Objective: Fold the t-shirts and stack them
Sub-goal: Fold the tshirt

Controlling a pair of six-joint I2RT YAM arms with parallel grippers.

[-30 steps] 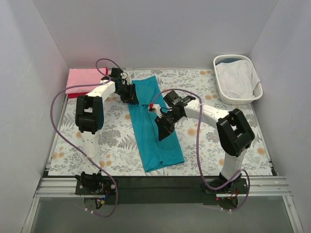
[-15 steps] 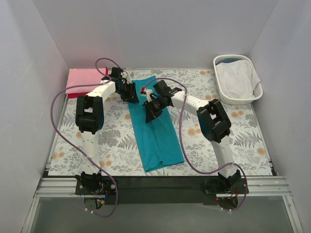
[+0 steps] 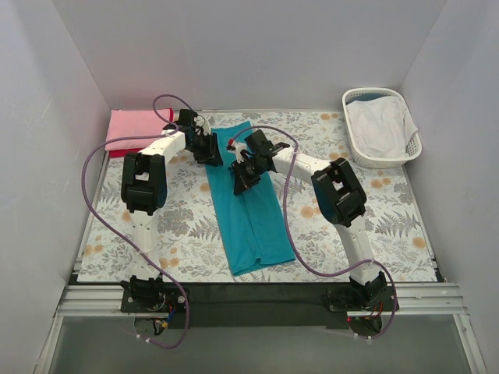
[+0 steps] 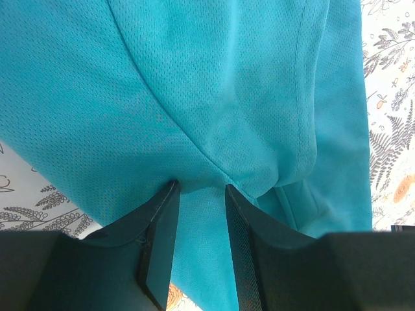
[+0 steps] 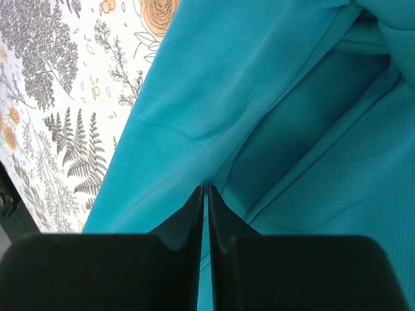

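Shirt: the teal shirt [image 3: 251, 218] is lying on the table [image 3: 179, 226] as a long strip, running from the far side toward the arms.
Stack: the pink shirt [image 3: 132, 123] is sitting folded on the red shirt [image 3: 117, 153] at the far left corner.
Left gripper [image 4: 201, 188]: it is holding nothing yet near the strip's far left edge, the jaws standing a little apart over the cloth.
Right gripper [image 5: 204, 189]: it is empty just over the cloth, the jaws shut.
Handling: the cloth is looking light, soft and limp, so it will likely be sagging and sliding between layers.
Hold: taking both far corners through all layers seems best for folding toward the near hem.
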